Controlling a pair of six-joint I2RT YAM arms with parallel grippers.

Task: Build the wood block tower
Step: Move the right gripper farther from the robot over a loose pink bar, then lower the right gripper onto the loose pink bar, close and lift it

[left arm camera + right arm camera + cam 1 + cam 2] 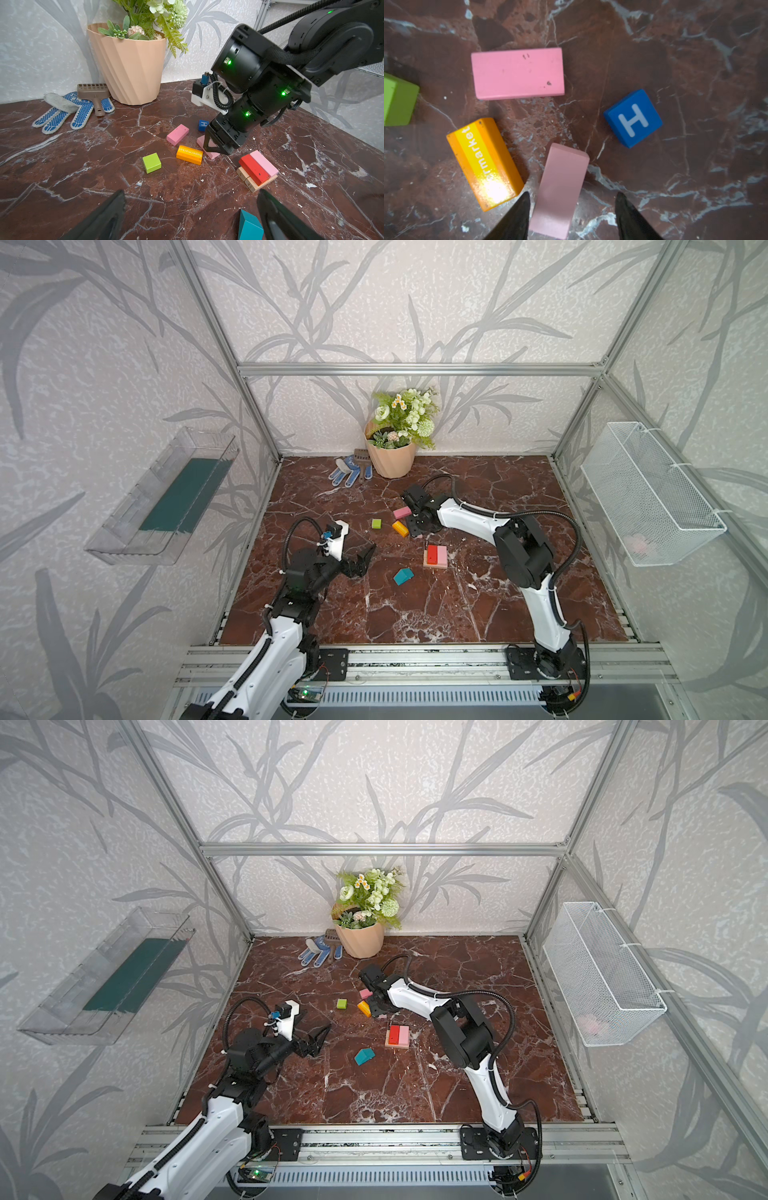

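Right tool (572,194) straddles the pale pink oblong (560,187), unclenched, off-centre, at 11 o'clock from the tower (435,556). Centre before clenching, clear of the orange block (400,528) at its 9 o'clock. Left tool (192,194) released.

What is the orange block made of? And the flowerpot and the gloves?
The orange block: probably wood under glossy paint; light glares off its top. The flowerpot: looks like matte beige plastic, with crisp moulded ridges, though it might be ceramic. The gloves: knitted white fabric with blue rubbery-looking dots.
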